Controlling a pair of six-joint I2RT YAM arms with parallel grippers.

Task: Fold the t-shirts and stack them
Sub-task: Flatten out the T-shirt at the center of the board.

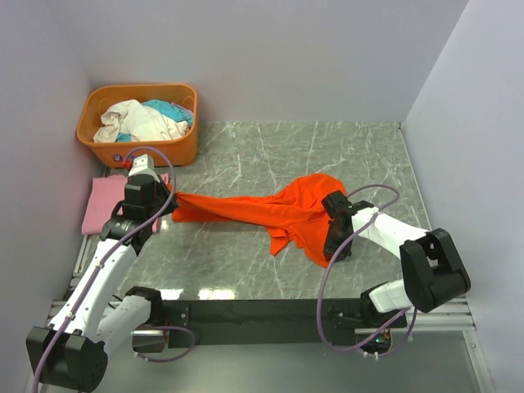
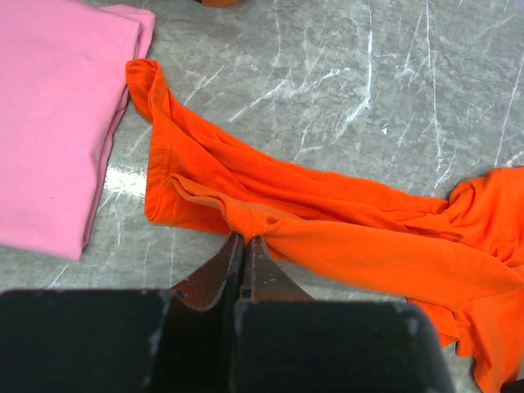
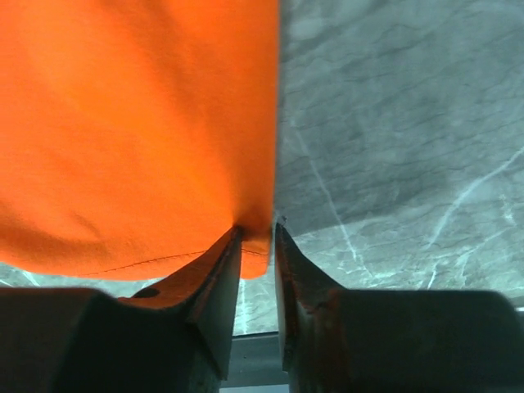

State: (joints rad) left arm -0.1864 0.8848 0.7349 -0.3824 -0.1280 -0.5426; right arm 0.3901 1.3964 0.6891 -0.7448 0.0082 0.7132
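Observation:
The orange-red t-shirt (image 1: 278, 211) lies stretched across the table, twisted into a rope towards the left. My left gripper (image 1: 169, 205) is shut on its left end; in the left wrist view the jaws (image 2: 246, 239) pinch a gathered fold of the orange-red t-shirt (image 2: 344, 237). My right gripper (image 1: 334, 246) is closing on the shirt's right lower corner. In the right wrist view the jaws (image 3: 258, 233) stand close together with the hem corner of the orange-red t-shirt (image 3: 139, 131) between them, and the cloth puckers there. The light pink t-shirt (image 1: 105, 203) lies folded at the left edge, also seen in the left wrist view (image 2: 53, 115).
An orange plastic basket (image 1: 168, 149) with white and teal laundry stands at the back left, just behind my left gripper. The grey marble table (image 1: 327, 151) is walled on the left, back and right. A black rail (image 1: 262, 311) runs along the near edge.

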